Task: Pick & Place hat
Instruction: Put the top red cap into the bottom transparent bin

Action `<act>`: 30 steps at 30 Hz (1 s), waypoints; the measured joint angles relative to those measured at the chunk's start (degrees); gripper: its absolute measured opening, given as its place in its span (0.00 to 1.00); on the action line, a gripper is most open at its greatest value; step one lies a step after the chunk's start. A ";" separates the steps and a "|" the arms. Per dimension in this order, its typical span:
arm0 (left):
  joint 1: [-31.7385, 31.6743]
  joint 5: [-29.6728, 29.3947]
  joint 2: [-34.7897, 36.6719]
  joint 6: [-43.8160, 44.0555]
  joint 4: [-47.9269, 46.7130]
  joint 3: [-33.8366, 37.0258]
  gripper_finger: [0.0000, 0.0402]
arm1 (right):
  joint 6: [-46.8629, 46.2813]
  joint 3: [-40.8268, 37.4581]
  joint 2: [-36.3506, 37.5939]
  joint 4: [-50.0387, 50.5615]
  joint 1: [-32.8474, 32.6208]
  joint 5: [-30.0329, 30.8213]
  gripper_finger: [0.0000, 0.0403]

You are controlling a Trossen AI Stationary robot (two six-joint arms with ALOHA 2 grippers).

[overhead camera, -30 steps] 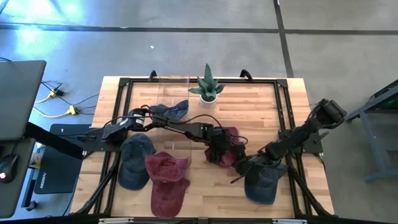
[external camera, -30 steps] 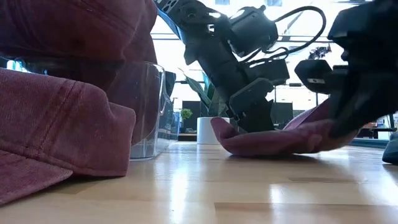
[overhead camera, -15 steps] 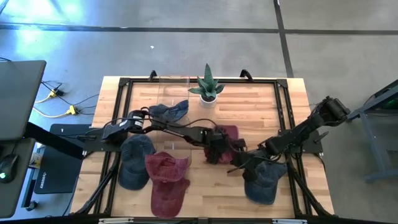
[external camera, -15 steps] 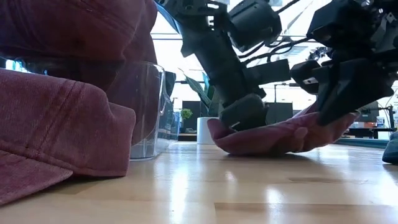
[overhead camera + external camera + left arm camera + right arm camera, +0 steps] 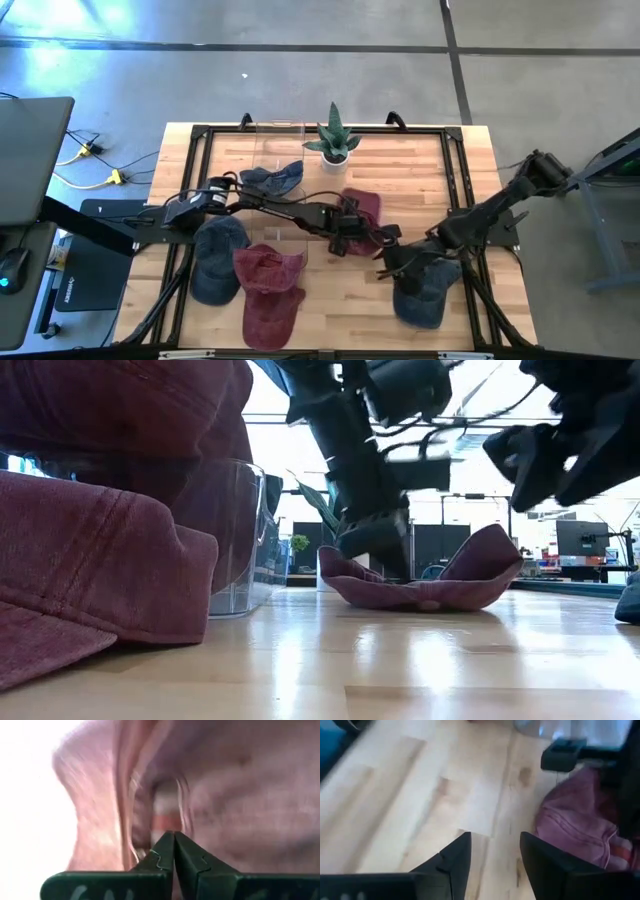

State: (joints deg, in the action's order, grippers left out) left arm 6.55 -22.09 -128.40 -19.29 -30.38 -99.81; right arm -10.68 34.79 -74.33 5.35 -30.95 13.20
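A maroon hat point(image 5: 364, 208) lies near the table's middle; in the low view it point(image 5: 430, 588) rests on its underside with both side edges curled up. My left gripper point(image 5: 345, 236) is shut at the hat's near-left edge, and in its wrist view point(image 5: 174, 835) the maroon cloth fills the picture right at the fingertips. My right gripper point(image 5: 384, 264) stands open to the right of the hat and above the table point(image 5: 545, 455), with bare wood between its fingers point(image 5: 492, 851). My left gripper is shut on the maroon hat's cloth at a fold beside a striped label point(image 5: 161, 815). Its fingers slant down from the table's left side. The fingertips hide how many layers they hold. The hat's underside stays on the table point(image 5: 420, 603).
A grey-blue hat point(image 5: 420, 292) lies under my right arm. At the front left lie a second maroon hat point(image 5: 270, 295) and a blue hat point(image 5: 218, 258), with a dark blue hat point(image 5: 276, 178) behind. A potted plant point(image 5: 333, 140) and a clear container point(image 5: 238, 530) stand at the back.
My right gripper has opened, let go of the maroon hat's right edge and risen away toward the table's right. The hat has settled and spread out toward the far edge, its right edge standing up free. My left gripper has rolled at the hat's left edge.
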 joint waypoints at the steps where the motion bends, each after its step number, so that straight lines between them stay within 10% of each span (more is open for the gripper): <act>1: 0.28 -0.27 0.35 0.06 -1.23 0.16 0.01 | -0.47 0.00 1.24 0.48 -0.96 0.50 0.41; 13: 4.47 -2.14 3.30 0.45 -2.03 0.00 0.01 | -0.89 0.00 9.21 2.31 -12.46 9.24 0.33; 17: 4.74 6.54 3.30 -4.54 -4.69 -0.02 0.02 | -0.42 0.00 9.30 2.27 -13.66 10.96 0.31; 22: 4.74 13.94 3.30 -6.37 -6.97 0.02 0.17 | -0.24 0.00 9.23 2.15 -13.76 10.89 0.29; 30: 4.70 8.06 2.80 -7.04 -12.78 -0.03 0.50 | -0.24 0.00 9.21 2.16 -13.73 10.71 0.29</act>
State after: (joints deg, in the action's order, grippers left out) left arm 11.25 -14.03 -125.60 -26.33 -43.16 -99.84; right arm -10.92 34.79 -65.12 7.52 -44.69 23.91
